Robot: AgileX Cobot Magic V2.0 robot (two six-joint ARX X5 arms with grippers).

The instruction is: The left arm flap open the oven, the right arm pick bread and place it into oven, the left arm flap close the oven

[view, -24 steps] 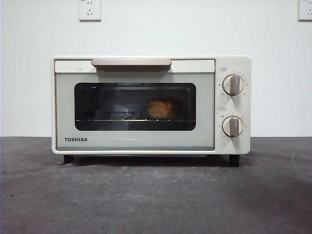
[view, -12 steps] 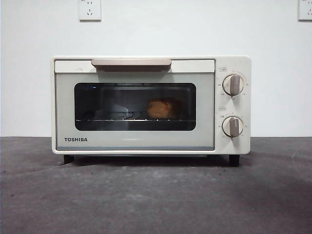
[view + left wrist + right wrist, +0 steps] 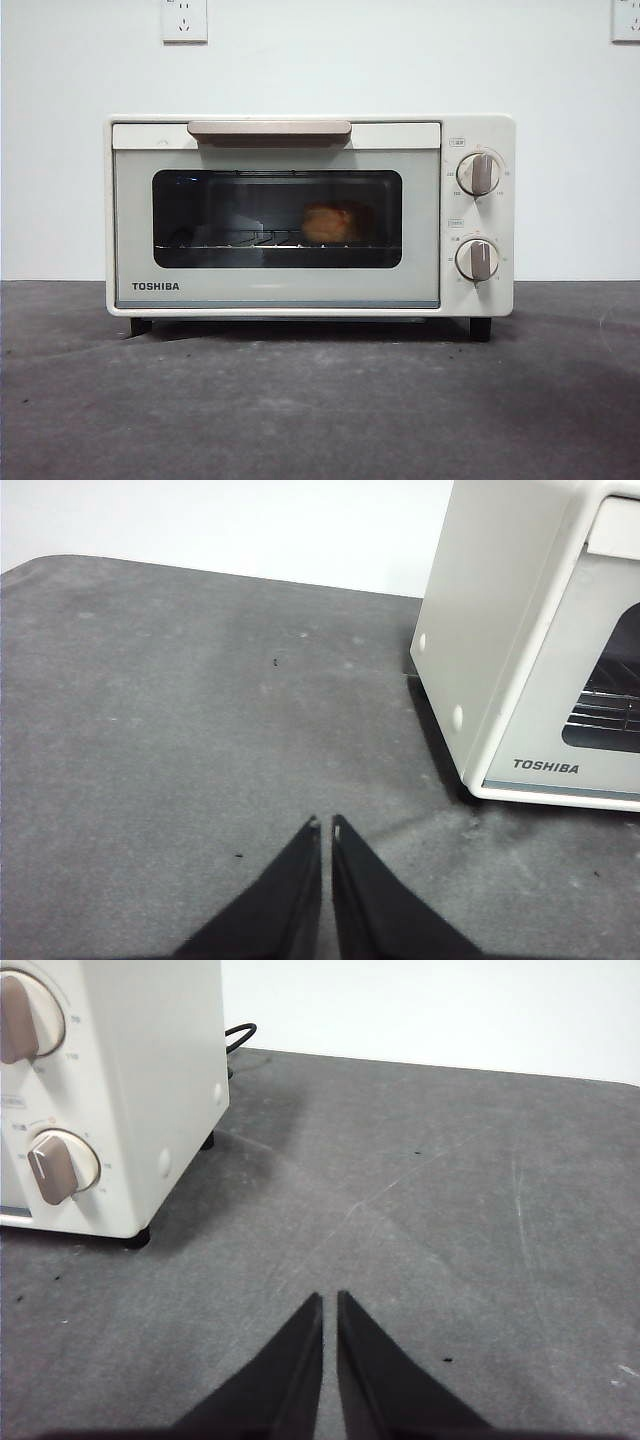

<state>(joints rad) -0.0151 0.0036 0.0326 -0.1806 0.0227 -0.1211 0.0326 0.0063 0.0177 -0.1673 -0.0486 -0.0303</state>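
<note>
- 2 grippers, left gripper (image 3: 322,825) and right gripper (image 3: 330,1298), hover over the bench (image 3: 320,400), each pressed together and empty.
- Oven (image 3: 310,215) stands shut with the bread (image 3: 330,222) inside, flanked by both grippers; the task looks finished.

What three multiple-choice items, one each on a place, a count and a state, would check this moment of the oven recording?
1. Where is the bread?
A. On the table in front of the oven
B. On the wire rack inside the toaster oven
C. Between the right gripper's fingers

2. How many round knobs does the oven's front carry?
A. One
B. Two
C. Three

3. What is the state of the oven door?
A. Shut
B. Hanging fully open
C. Taken off

Answers: 1 B, the loaf shows through the window, right of centre on the rack. 2 B, one knob sits above the other. 3 A, the door stands flush with its handle at the top.
</note>
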